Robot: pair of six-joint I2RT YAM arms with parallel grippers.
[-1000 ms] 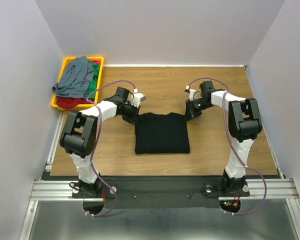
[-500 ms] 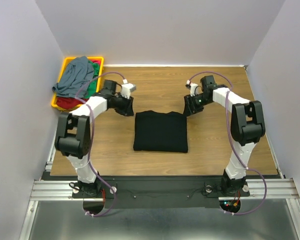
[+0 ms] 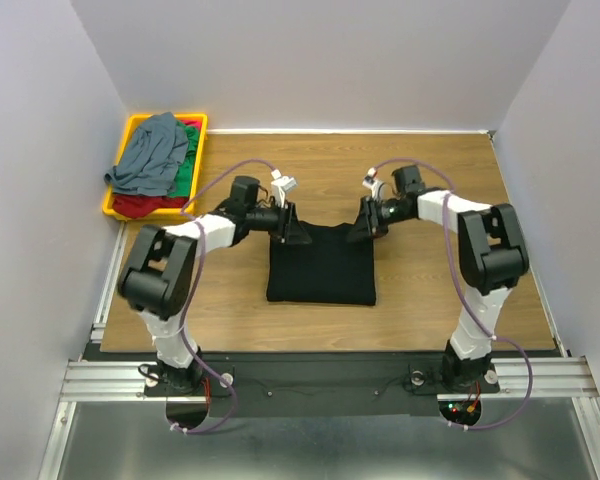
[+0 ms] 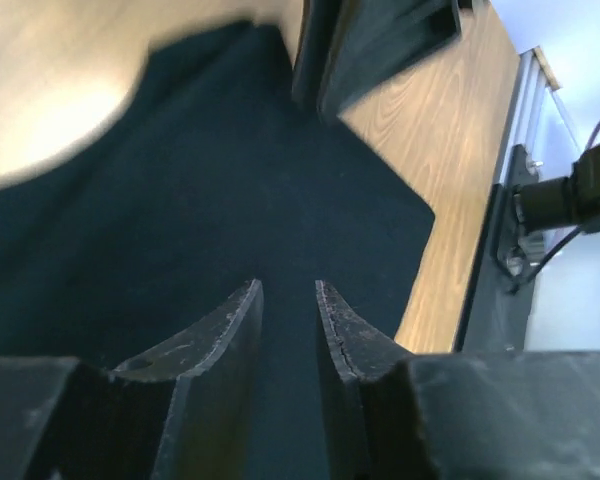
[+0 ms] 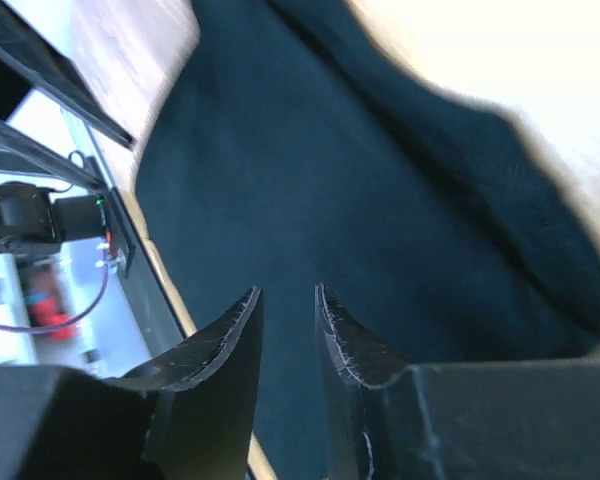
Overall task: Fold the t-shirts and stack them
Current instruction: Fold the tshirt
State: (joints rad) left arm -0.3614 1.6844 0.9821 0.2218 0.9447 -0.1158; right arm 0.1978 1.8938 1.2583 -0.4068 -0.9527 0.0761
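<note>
The black t-shirt (image 3: 322,265) lies folded into a flat rectangle at the middle of the table. My left gripper (image 3: 288,232) is low over its far left corner, and my right gripper (image 3: 360,228) is low over its far right corner. In the left wrist view my left gripper (image 4: 288,290) has its jaws a narrow gap apart, with flat black cloth (image 4: 180,220) showing between them and nothing pinched. The right wrist view shows the same for my right gripper (image 5: 286,292) over the black cloth (image 5: 360,180). The grey-blue t-shirt (image 3: 150,155), green t-shirt (image 3: 187,170) and red t-shirt (image 3: 130,205) lie heaped in the tray.
The yellow plastic tray (image 3: 140,124) stands at the far left corner of the table, the grey-blue shirt spilling over its left rim. Grey walls close in the table at the back and both sides. A metal rail (image 3: 320,375) runs along the near edge.
Both grippers swung away from the black shirt's far corners, then came back inward and now sit over those corners. The shirt has stayed folded and has barely shifted.
</note>
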